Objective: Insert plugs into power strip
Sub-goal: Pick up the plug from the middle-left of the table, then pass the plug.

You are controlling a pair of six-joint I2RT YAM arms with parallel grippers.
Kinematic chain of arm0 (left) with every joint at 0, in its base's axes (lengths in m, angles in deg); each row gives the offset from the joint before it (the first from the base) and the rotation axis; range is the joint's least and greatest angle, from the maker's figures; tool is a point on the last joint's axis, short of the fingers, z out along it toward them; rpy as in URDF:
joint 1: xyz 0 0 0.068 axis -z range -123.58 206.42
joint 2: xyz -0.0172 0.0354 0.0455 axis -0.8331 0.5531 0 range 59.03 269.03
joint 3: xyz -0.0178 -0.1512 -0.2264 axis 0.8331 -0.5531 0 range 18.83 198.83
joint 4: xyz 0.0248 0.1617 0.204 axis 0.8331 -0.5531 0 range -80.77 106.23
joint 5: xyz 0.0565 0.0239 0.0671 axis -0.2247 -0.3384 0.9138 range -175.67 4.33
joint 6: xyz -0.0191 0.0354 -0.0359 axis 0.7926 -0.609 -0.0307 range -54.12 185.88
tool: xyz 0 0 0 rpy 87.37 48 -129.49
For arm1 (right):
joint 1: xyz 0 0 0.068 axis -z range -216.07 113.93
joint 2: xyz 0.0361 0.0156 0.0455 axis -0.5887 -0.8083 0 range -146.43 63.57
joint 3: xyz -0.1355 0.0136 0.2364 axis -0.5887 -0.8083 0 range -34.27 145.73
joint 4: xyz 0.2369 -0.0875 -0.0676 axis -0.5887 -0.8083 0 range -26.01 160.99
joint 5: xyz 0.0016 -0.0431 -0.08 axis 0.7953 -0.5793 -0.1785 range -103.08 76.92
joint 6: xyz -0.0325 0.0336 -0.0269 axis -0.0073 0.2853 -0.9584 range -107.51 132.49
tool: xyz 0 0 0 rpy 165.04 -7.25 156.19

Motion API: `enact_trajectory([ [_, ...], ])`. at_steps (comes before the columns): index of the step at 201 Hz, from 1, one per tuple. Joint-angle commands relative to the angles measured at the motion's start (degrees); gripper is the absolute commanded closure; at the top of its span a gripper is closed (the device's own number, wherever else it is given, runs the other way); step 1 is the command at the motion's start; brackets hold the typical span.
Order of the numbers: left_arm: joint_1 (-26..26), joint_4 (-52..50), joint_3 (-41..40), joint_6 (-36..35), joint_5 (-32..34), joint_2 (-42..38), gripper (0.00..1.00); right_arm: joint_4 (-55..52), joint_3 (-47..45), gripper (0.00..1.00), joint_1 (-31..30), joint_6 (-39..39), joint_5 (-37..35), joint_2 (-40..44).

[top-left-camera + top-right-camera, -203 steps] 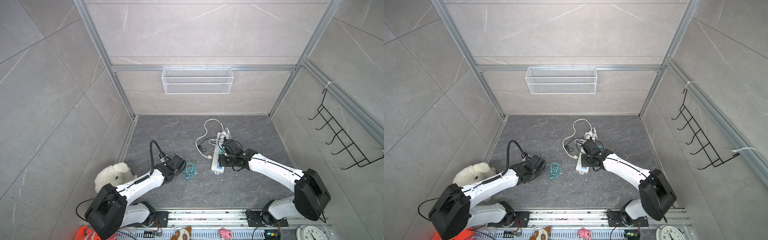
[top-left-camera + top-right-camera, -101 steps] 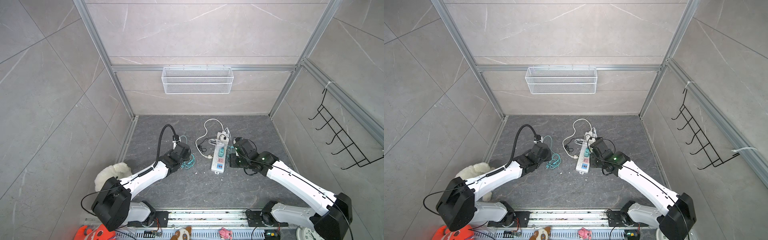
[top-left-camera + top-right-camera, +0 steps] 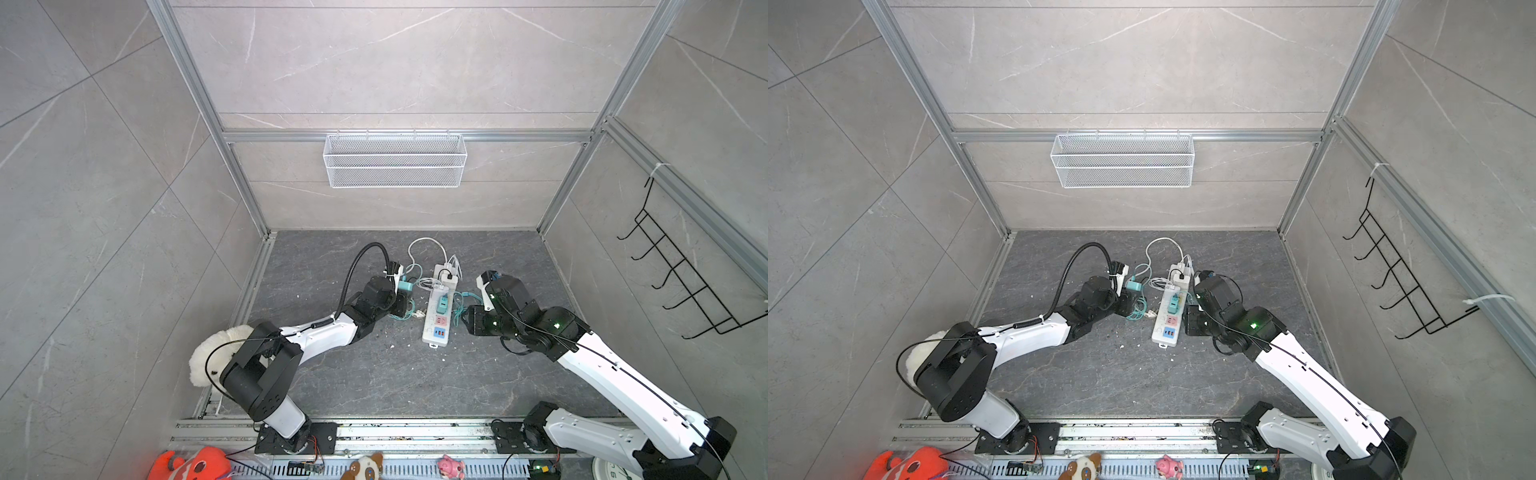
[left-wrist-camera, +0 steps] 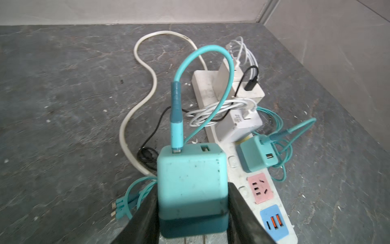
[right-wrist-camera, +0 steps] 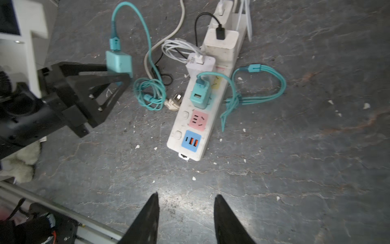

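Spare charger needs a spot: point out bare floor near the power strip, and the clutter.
Bare: the floor between the power strip and the front rail; also the back-left corner. Crowded: between strip and left gripper, where the coiled teal cable, thick white cord and gripped teal plug sit.

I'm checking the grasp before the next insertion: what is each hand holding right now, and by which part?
The left hand pinches the teal charger by two opposite sides. The right hand is open, holding nothing.
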Motion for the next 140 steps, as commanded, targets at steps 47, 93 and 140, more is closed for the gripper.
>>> enact_trajectory([
  [47, 1.8, 10.7, 1.5, -6.6, -5.2, 2.0, 0.70, 3.4, -0.8, 0.62, -0.3, 1.4, 5.2, 0.0],
  [93, 2.5, 13.7, -0.5, -9.0, -6.1, 1.4, 0.71, 5.4, -1.8, 0.67, -0.3, 1.2, 7.2, -0.9],
  [140, 2.9, 18.5, -3.8, -12.8, -6.5, -0.1, 0.71, 8.2, -1.9, 0.71, -0.4, 1.2, 8.9, -1.6],
])
